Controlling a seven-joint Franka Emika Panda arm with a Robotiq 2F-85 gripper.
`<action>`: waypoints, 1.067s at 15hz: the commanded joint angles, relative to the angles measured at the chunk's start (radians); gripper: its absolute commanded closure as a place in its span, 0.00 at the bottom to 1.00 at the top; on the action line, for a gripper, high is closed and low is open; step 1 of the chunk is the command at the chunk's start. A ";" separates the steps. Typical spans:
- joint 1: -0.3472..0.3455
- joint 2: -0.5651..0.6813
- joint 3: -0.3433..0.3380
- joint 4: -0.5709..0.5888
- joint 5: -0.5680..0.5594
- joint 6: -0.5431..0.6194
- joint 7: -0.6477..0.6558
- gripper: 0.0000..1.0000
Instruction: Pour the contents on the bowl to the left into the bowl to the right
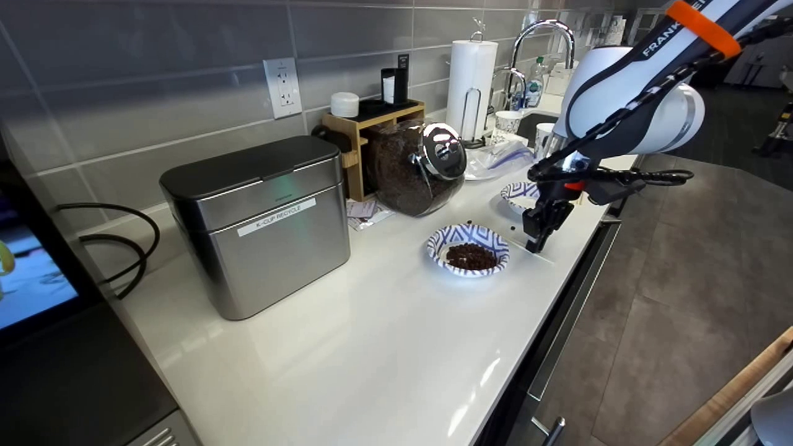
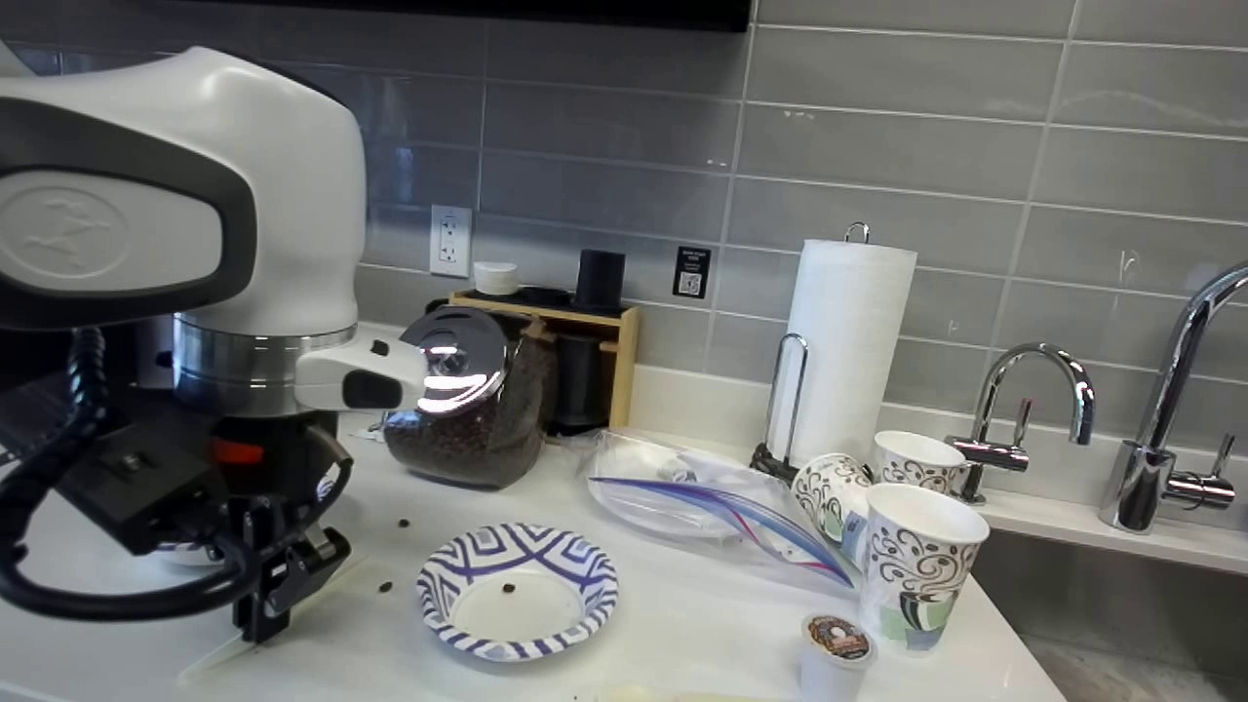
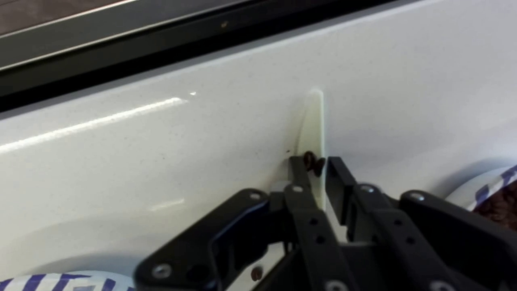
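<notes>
A patterned bowl holding dark coffee beans stands at the left in an exterior view. It is mostly behind the arm in an exterior view and shows at the right edge of the wrist view. The other bowl, with one bean in it, stands on the arm's far side. My gripper points down at the counter between the bowls. Its fingers are partly apart, around a pale thin plastic strip with two beans at the fingertips.
A large bean jar and steel bin stand along the wall. A plastic bag, paper cups and a pod are beyond the nearly empty bowl. Loose beans lie on the counter. The counter's front edge is close.
</notes>
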 commanded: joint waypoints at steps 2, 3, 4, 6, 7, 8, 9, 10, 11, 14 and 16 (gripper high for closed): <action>-0.001 0.010 -0.002 -0.008 -0.018 0.023 0.014 0.73; -0.001 0.011 -0.002 -0.008 -0.018 0.023 0.014 0.74; -0.001 0.012 -0.002 -0.008 -0.017 0.023 0.013 0.65; -0.002 0.012 -0.002 -0.008 -0.015 0.023 0.012 0.48; -0.003 0.011 -0.002 -0.008 -0.014 0.023 0.011 0.39; -0.003 0.010 -0.003 -0.009 -0.013 0.024 0.010 0.29; -0.004 0.009 -0.003 -0.009 -0.013 0.024 0.010 0.25; -0.005 0.006 -0.004 -0.010 -0.014 0.024 0.009 0.17; -0.006 0.003 -0.005 -0.011 -0.017 0.026 0.011 0.13; -0.013 0.000 -0.012 -0.007 -0.033 0.035 0.020 0.00; -0.018 -0.005 -0.017 -0.003 -0.045 0.035 0.017 0.00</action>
